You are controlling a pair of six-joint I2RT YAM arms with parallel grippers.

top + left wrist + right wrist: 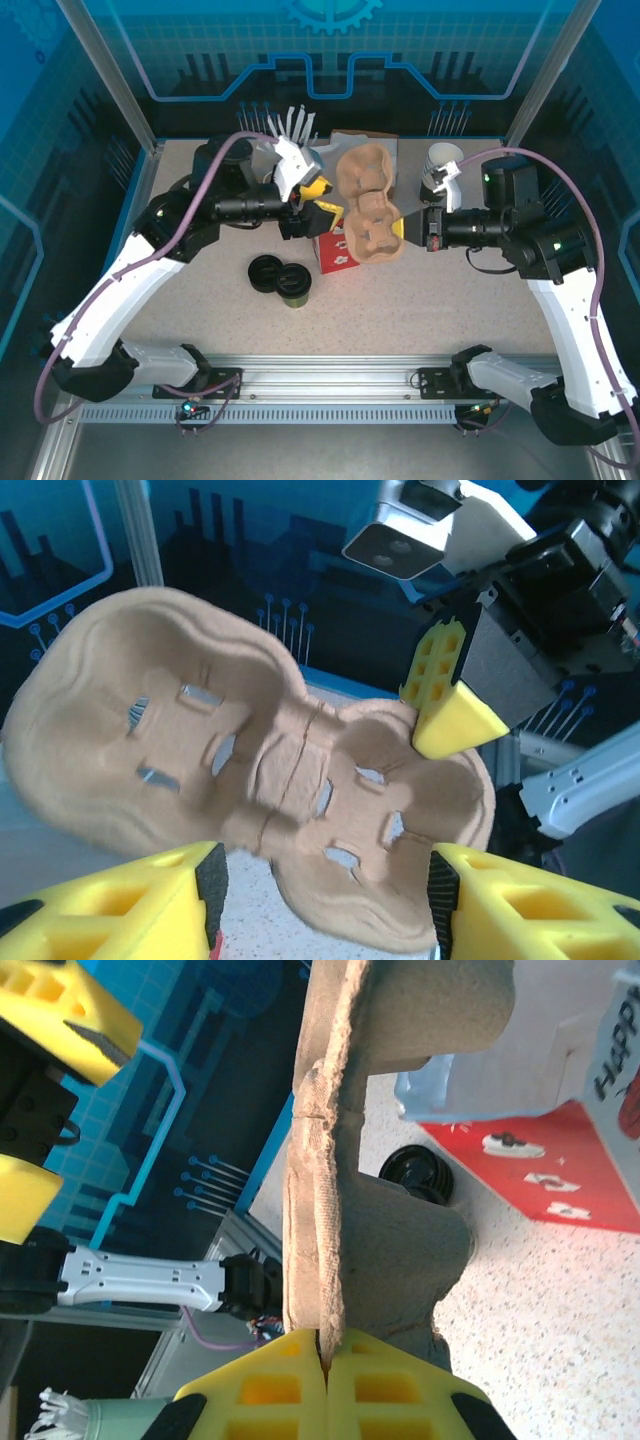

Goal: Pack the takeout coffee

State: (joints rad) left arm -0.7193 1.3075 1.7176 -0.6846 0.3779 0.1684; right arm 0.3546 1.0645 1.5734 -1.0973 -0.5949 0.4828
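The right tool (408,228) is clamped shut on the rim of a brown pulp cup carrier (365,200). In the right wrist view its two yellow fingers (260,1395) meet with the thin edge of the carrier (320,1210) pinched between them. The carrier hangs clear of the desk (450,300), tilted. It sits between the two tools, over a red box (335,252) that stands on the desk below. The left tool (322,200) reaches in from the other side with its fingers partly open and nothing between them. In the left wrist view the yellow fingers (150,900) frame the bottom of the picture, and the hollowed face of the carrier (250,770) lies ahead of them. One yellow finger of the right tool (445,705) bites on its far rim. The left fingers are just beside the carrier's left edge, but whether they touch it cannot be told. The coffee cup (296,286), with its round black top, stands upright on the desk. It is nearer the arm bases than the carrier, left of the red box and apart from both tools. A stack of black lids (268,272) sits right against its left side. A stack of white cups (443,160) stands at the far right of the desk, behind the right tool.
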